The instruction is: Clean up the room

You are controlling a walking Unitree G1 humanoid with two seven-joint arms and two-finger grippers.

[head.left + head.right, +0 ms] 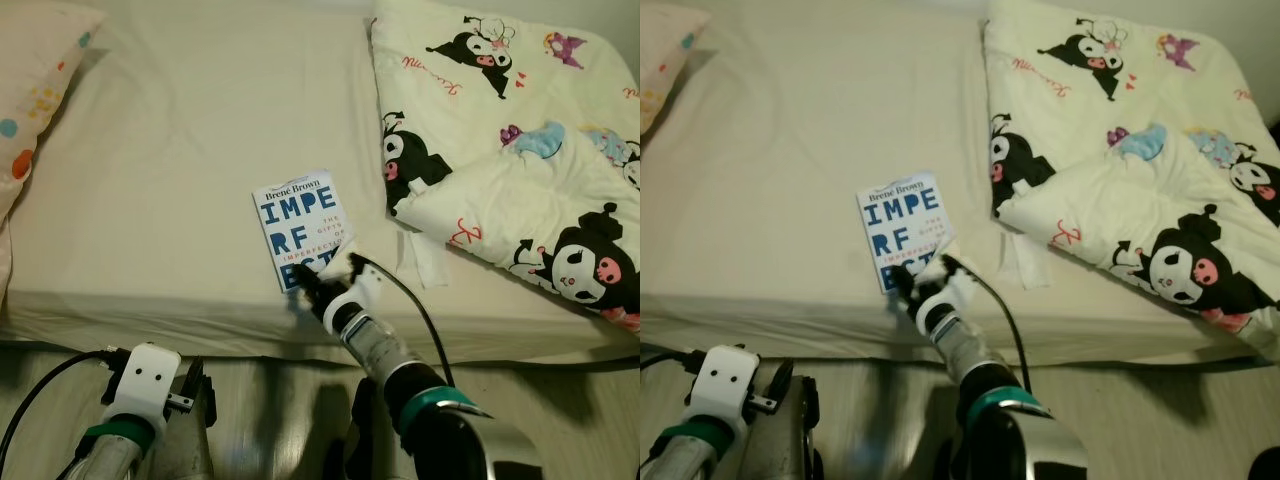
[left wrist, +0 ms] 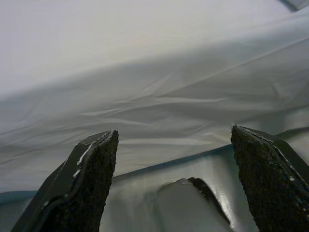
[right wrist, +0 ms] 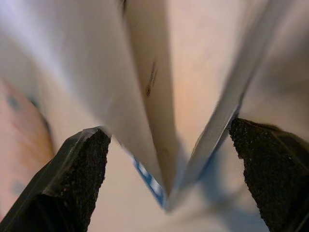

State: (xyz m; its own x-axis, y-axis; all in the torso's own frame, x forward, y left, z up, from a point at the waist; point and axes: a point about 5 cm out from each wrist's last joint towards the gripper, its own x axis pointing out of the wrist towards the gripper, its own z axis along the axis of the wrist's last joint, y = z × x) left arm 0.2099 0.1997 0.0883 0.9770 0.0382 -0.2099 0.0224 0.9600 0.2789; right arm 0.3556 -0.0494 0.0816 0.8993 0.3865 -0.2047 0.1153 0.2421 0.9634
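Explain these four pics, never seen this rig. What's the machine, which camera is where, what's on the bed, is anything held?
It is a walking humanoid with two silver arms, each ending in a two-fingered black pincer. The two wide pictures come from its head, looking down at a bed. The two close-ups come from wrist cameras looking along the fingers.

On the bed lie a white book with blue lettering, a cartoon-print quilt and a dotted pillow. The right pincer sits open at the book's near edge, fingers either side of its fanned pages; nothing is clamped yet. The left pincer hangs open below the mattress edge.

Glossy paper cover on the book — matt, creased cloth sheet and soft printed quilt.
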